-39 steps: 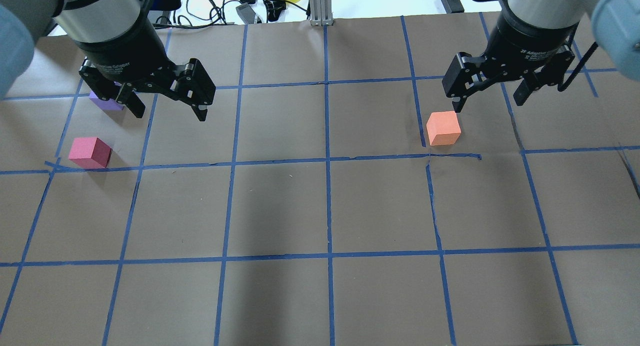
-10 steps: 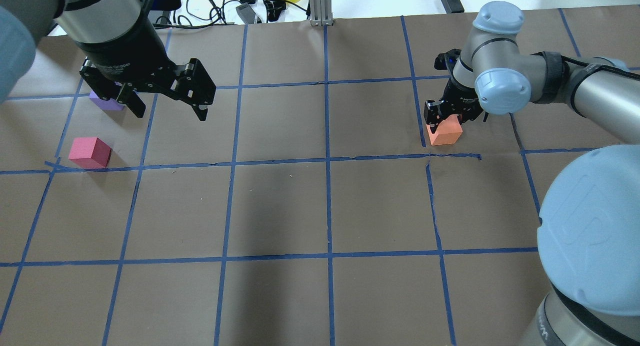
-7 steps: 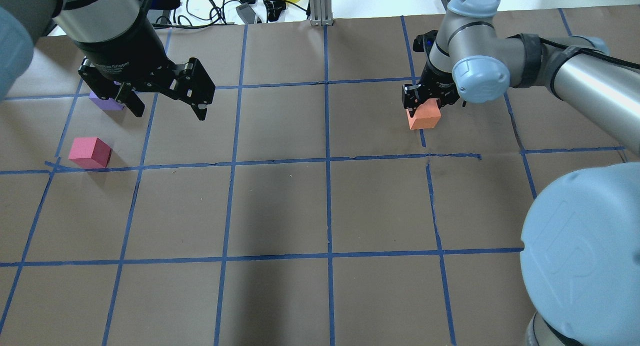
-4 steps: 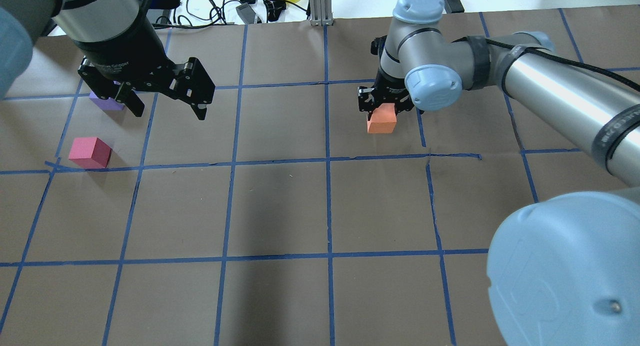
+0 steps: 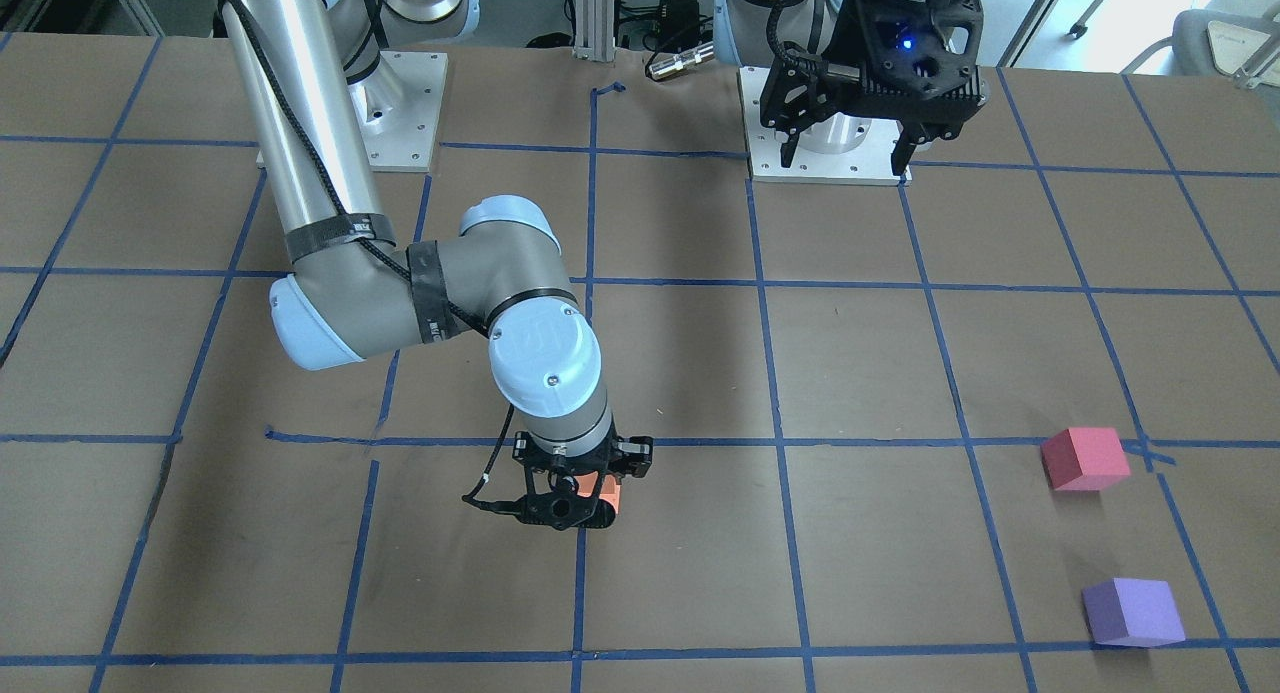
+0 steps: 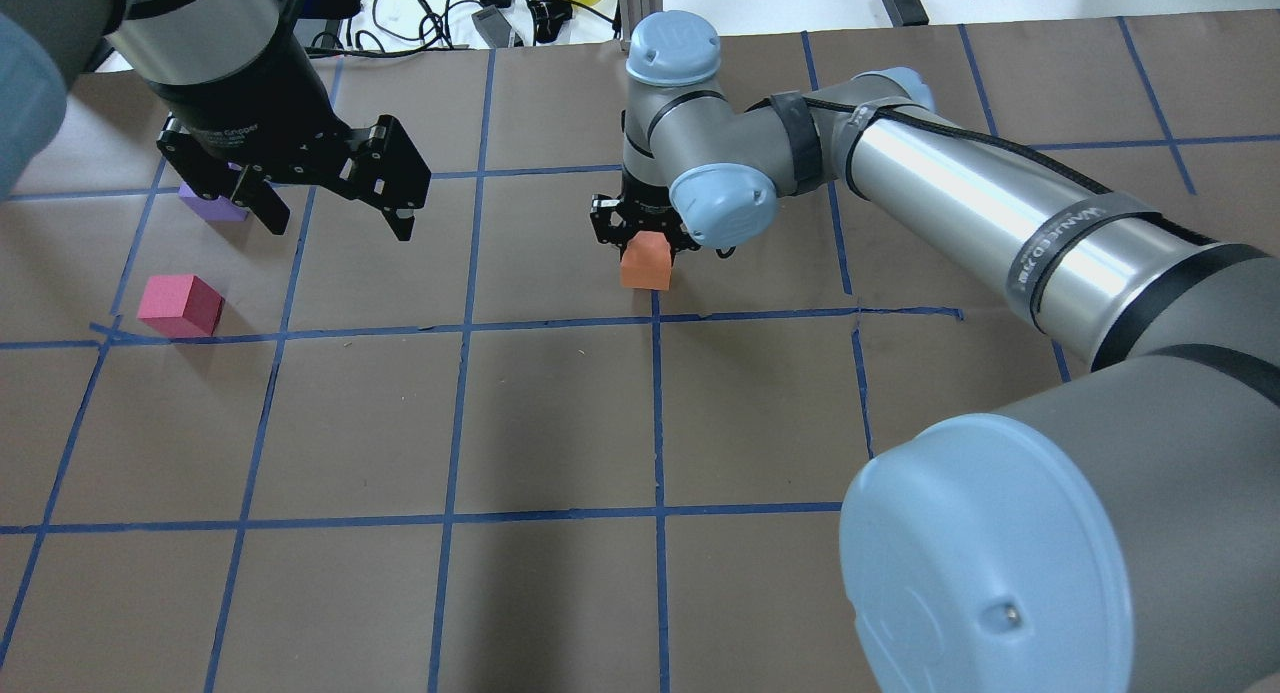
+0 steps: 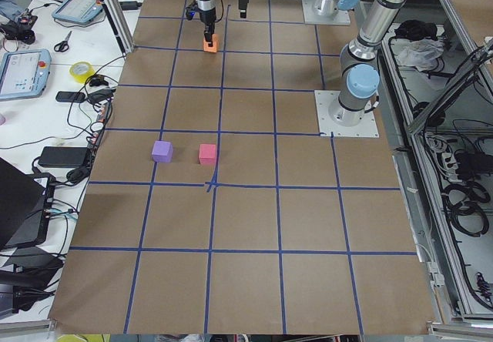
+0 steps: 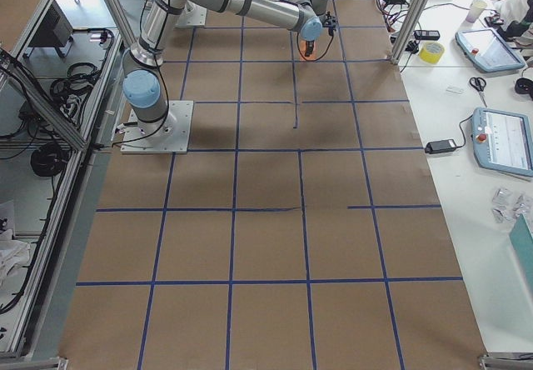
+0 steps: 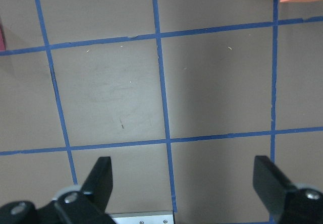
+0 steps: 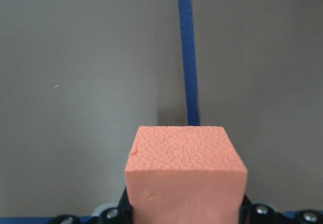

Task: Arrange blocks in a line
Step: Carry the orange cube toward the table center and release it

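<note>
The right tool (image 6: 642, 241) is closed on a small orange matte foam-like cube (image 6: 645, 266), which is gripped by its two opposite sides between the black fingers, the tool pointing straight down. The cube is held at the blue tape line (image 6: 656, 413) that runs down the middle of the brown paper-covered bench (image 6: 560, 423), in the row of grid squares far from the robot. The cube clears the paper. No long axis is offered by the cube (all its edges are equal); in the right wrist view its front edge is seen lying square to the tape line ahead. Its surface is shown finely pebbled and dull, with a small nick at one top corner.

The left tool (image 6: 340, 223) is held wide open above the bench, with nothing between its fingers.

A reddish-pink foam-like cube (image 6: 180, 305) is seen just beside a tape crossing at the robot's left end of the bench. A purple foam-like cube (image 5: 1133, 611) is set near it, farther from the robot, and the two are apart.
</note>
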